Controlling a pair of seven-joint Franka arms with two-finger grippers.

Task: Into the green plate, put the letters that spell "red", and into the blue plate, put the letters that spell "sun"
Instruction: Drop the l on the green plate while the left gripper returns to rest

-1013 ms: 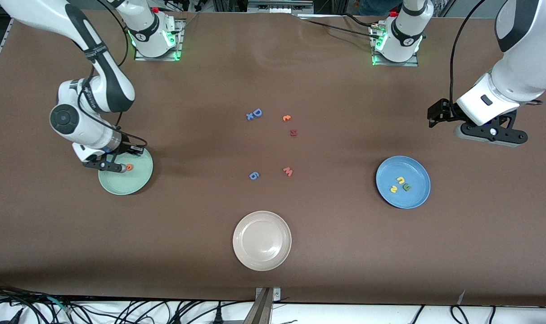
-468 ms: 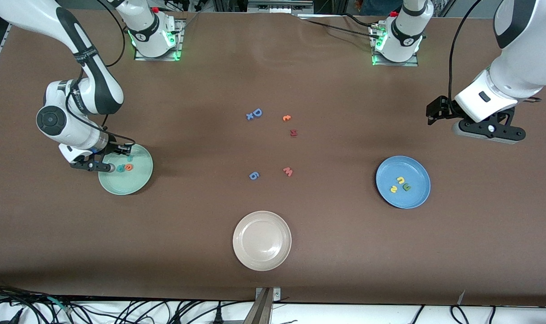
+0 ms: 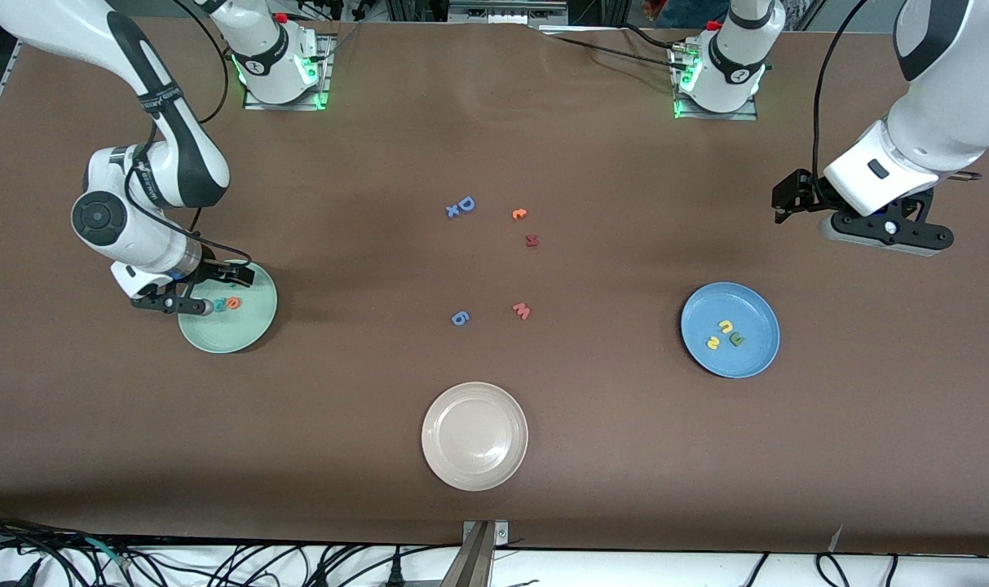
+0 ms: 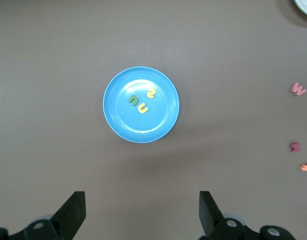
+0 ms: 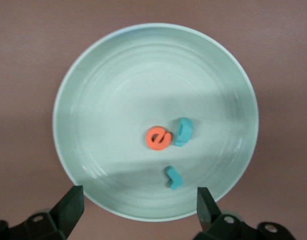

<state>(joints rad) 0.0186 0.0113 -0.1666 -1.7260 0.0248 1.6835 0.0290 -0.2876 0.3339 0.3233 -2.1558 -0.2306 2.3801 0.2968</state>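
Note:
The green plate (image 5: 93, 90) holds the orange "e" (image 5: 158, 137), the teal "d" (image 5: 183, 131) and the teal "r" (image 5: 174, 178), all lying loose. My right gripper (image 5: 139, 202) hangs open and empty over that plate's rim (image 3: 249, 334), at the right arm's end of the table (image 3: 174, 305). The blue plate (image 4: 113, 115) carries the yellow "s" (image 4: 150, 93), yellow "u" (image 4: 142, 107) and olive "n" (image 4: 133, 99). My left gripper (image 4: 142, 207) waits open and empty above bare table beside the blue plate (image 3: 755, 359).
A beige-white plate (image 3: 474, 481) sits near the front camera. Mid-table lie a blue "D" (image 3: 465, 205), an orange letter (image 3: 519, 214), a dark red letter (image 3: 532, 240), a pink "w" (image 3: 521, 311) and a blue "6" (image 3: 459, 318).
My right gripper has opened and drawn back toward the green plate's rim, leaving the teal letters uncovered beside the orange "e". The left arm shifted slightly.

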